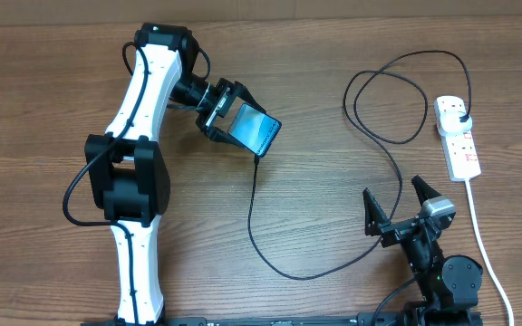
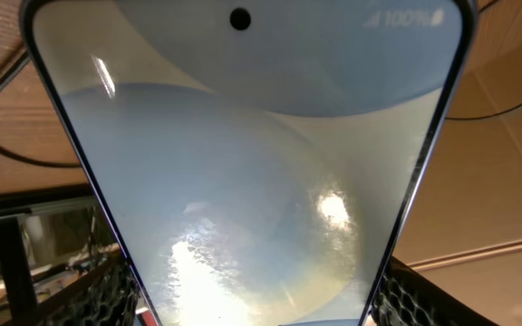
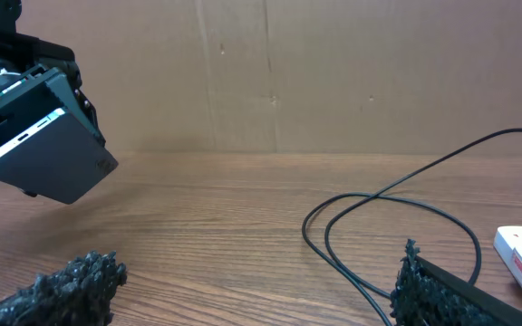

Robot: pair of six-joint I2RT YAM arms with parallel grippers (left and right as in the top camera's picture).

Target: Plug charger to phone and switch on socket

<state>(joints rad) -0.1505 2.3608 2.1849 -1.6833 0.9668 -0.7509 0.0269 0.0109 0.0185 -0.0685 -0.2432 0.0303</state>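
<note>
The left gripper (image 1: 226, 114) is clamped on the phone (image 1: 255, 129) and holds this slim rectangle tilted above the brown, grained wooden table (image 1: 62, 54), at about 11 o'clock from the table centre. The phone's glass is glossy and light blue, with bright reflections and a dark thin edge. The charger (image 1: 270, 258), a thin black cable, lies on the table below the phone, not touching it. The cable curves low and then loops toward 2 o'clock. There its small white plug sits in the socket (image 1: 460, 145), a white oblong strip of smooth plastic with a thick white cord (image 1: 483, 244). At 5 o'clock the right gripper (image 1: 397, 204) has its rough black fingers (image 3: 62, 290) wide apart and holds nothing.
</note>
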